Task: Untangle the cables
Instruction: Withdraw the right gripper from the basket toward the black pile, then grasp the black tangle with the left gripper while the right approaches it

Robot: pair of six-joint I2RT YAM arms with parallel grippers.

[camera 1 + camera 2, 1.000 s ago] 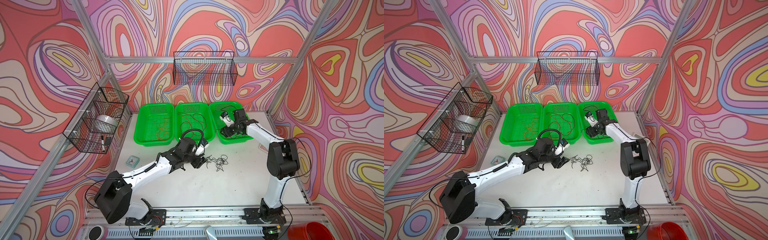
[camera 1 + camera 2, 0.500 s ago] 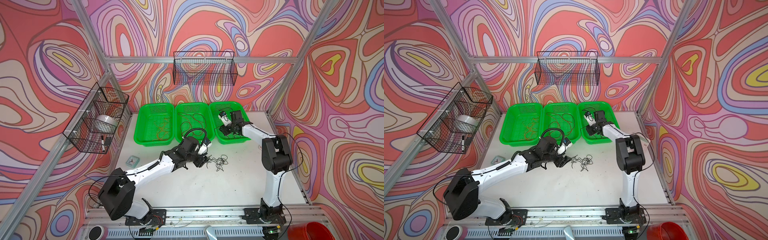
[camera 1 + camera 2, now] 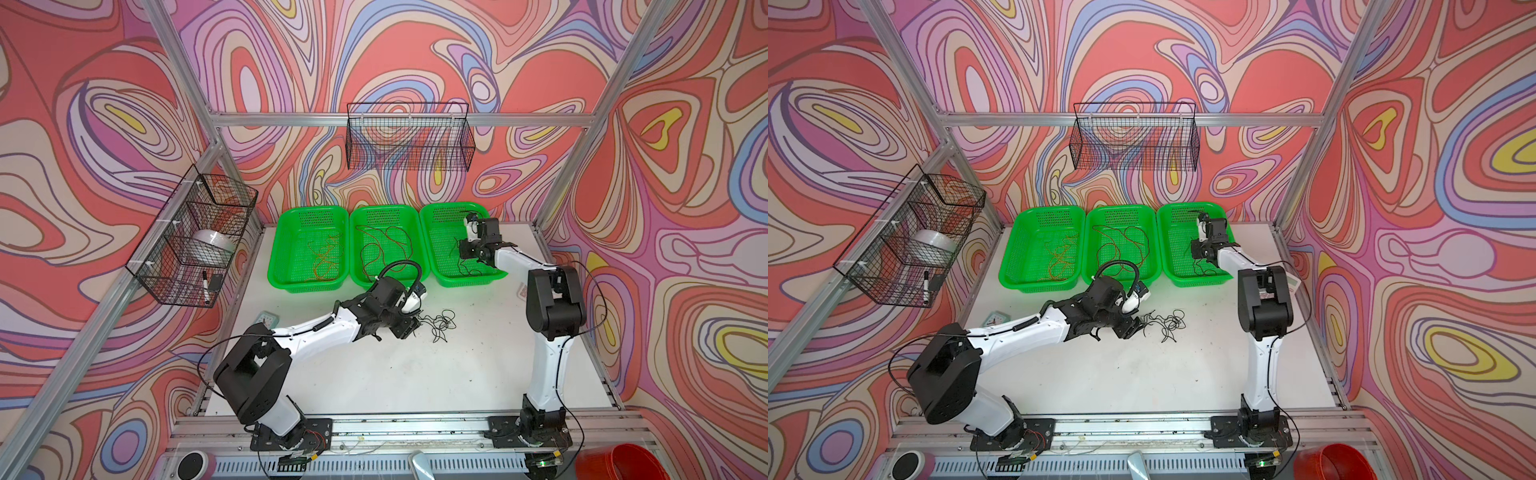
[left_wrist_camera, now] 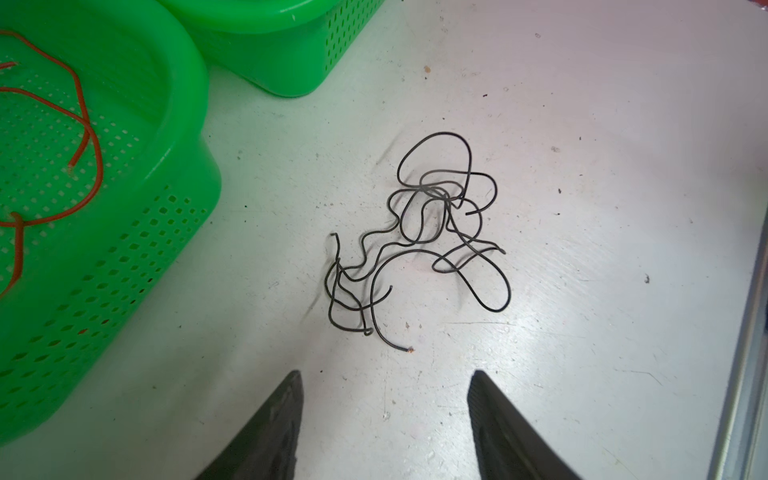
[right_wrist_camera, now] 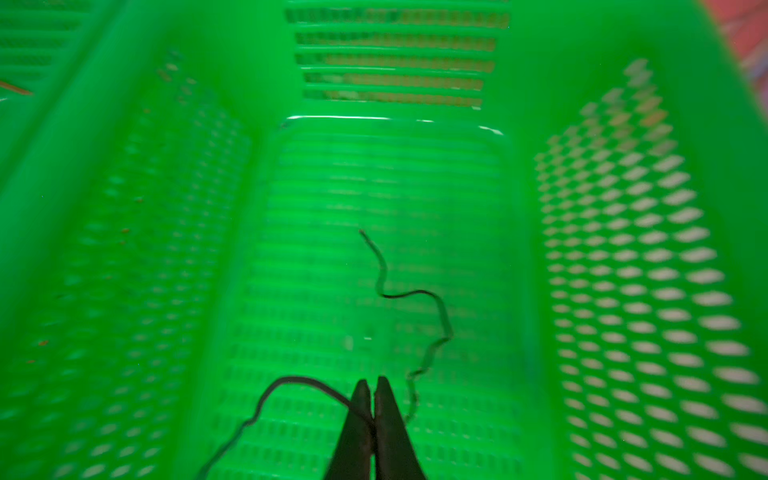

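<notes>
A tangle of black cables (image 3: 438,322) (image 3: 1165,322) (image 4: 432,189) lies on the white table. My left gripper (image 3: 409,328) (image 3: 1131,328) (image 4: 385,374) sits low just beside it, open, with nothing between its fingers. My right gripper (image 3: 465,251) (image 3: 1198,251) (image 5: 372,380) is inside the right green basket (image 3: 449,208) (image 5: 623,249). Its jaws are shut, and a black cable (image 5: 415,293) (image 3: 462,270) runs into the seam between them and trails over the basket floor. Orange cables (image 3: 324,257) lie in the left basket. Dark red-brown cables (image 3: 382,245) lie in the middle basket.
Three green baskets stand in a row along the table's back edge. Black wire baskets hang on the back wall (image 3: 409,141) and left wall (image 3: 195,232). A small clock (image 3: 266,320) lies left of my left arm. A red bucket (image 3: 636,461) sits outside the front right corner.
My right gripper has gone from open to shut inside the right basket, and that arm's elbow swung left. My left arm edged slightly toward the black tangle, still open.
</notes>
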